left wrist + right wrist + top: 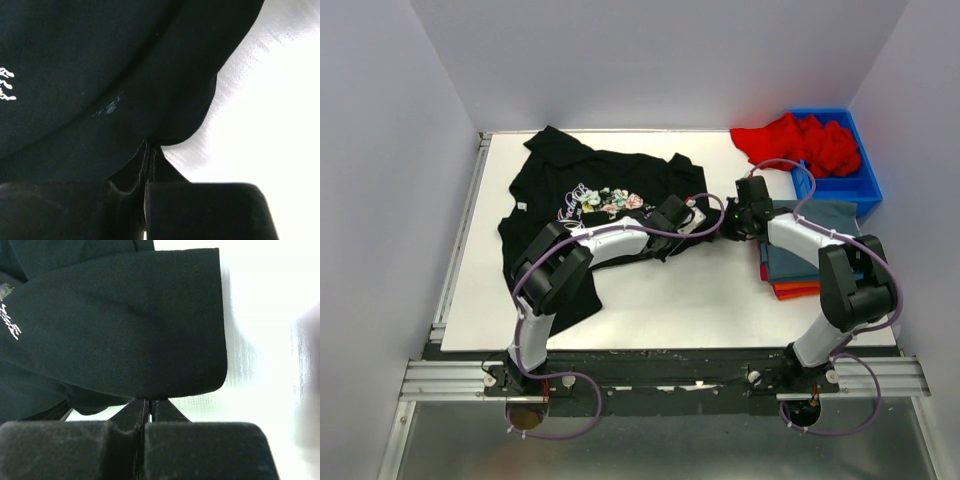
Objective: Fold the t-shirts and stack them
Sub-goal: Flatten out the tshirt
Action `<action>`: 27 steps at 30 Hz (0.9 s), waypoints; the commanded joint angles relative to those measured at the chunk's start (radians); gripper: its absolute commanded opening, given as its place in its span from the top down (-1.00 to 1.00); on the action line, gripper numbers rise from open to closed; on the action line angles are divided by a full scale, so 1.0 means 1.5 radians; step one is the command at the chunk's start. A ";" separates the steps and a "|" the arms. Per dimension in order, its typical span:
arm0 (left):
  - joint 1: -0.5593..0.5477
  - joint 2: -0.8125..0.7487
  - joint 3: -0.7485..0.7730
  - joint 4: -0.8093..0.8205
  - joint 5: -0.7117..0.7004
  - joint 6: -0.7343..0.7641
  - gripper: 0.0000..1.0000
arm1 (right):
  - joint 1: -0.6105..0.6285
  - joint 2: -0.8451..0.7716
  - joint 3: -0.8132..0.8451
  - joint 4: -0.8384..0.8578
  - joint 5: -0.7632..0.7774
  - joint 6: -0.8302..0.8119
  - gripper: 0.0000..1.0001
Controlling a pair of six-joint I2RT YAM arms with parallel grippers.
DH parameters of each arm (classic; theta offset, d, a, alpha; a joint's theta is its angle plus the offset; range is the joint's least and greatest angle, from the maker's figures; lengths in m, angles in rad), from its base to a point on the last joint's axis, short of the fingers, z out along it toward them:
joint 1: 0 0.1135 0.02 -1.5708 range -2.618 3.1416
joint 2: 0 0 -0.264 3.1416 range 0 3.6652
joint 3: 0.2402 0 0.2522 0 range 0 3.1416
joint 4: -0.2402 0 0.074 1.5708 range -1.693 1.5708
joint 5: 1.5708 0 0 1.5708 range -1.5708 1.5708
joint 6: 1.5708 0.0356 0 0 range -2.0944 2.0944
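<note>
Your bin [855, 192] at 2 o'clock holds a crumpled red tee [800, 140] that spills over its rim.
The black tee [570, 190] lies at 11 o'clock on the white tabletop [700, 300]. Your left fingers [210, 210] and right fingers [210, 450] are pinched shut on its edge. A folded stack [790, 268] sits at 3 o'clock, with grey walls [650, 60] around.

Matt black cloth t-shirt [570, 172] on smooth white table [670, 300]

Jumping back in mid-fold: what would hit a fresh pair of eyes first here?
The black t-shirt sprawls over the left and middle of the table, with the left tool and right tool both pinched shut on its right-hand edge. Next comes the red t-shirt spilling from the blue bin at the far right corner, then the folded stack, slate-blue over orange, by the right edge.
</note>
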 commanded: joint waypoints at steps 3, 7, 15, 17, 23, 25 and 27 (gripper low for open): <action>0.026 -0.026 -0.031 -0.022 0.025 -0.024 1.00 | -0.008 -0.016 -0.021 -0.005 0.013 0.002 0.99; 0.053 -0.094 -0.065 0.002 0.027 -0.069 1.00 | -0.010 -0.035 -0.028 -0.020 0.019 0.002 0.99; 0.115 -0.237 -0.147 0.071 0.091 -0.136 1.00 | -0.010 -0.082 -0.071 -0.080 0.040 -0.020 0.99; 0.118 -0.254 -0.150 0.070 0.085 -0.145 1.00 | -0.010 -0.084 -0.079 -0.103 0.091 -0.009 0.99; 0.128 -0.275 -0.155 0.072 0.052 -0.165 1.00 | -0.016 -0.116 -0.106 -0.108 0.142 0.004 0.58; 0.137 -0.277 -0.158 0.073 0.044 -0.173 1.00 | -0.016 -0.127 -0.105 -0.108 0.146 0.005 0.26; 0.144 -0.277 -0.160 0.077 0.053 -0.172 1.00 | -0.016 -0.136 -0.105 -0.098 0.142 0.000 0.18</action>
